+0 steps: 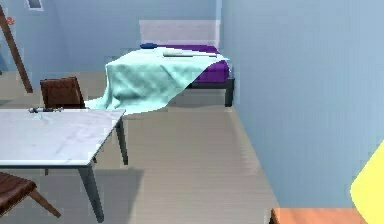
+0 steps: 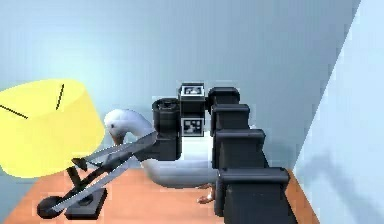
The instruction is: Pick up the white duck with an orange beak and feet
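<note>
Judging from the layout, the task was at the reaching step and the lift was not yet done. The smooth white duck (image 2: 172, 172), with a rounded head and plump body, lay on the brown wooden table (image 2: 22, 200). It sat near the middle of the visible top, with its head toward the table's lamp end. A small orange patch low on its side was probably the feet. The beak could not be made out.

The dark square-section arm (image 2: 240, 150) stretched in over the table's near edge and crossed in front of the duck's body. The tool (image 2: 80, 182), a dark block with two thin fingers, pointed toward the lamp end. Its fingers slanted down past the duck's head to the foot of the lamp with the yellow drum shade (image 2: 45, 125). The fingers were spread apart and the tool held nothing; the duck rested on the table right behind it.

The next move seemed to call for bringing the fingertips away from the lamp and setting them about the duck's neck or body. The tool would then need to lift straight up, since the shade stood just beside it and left little room for a sideways swing.
</note>
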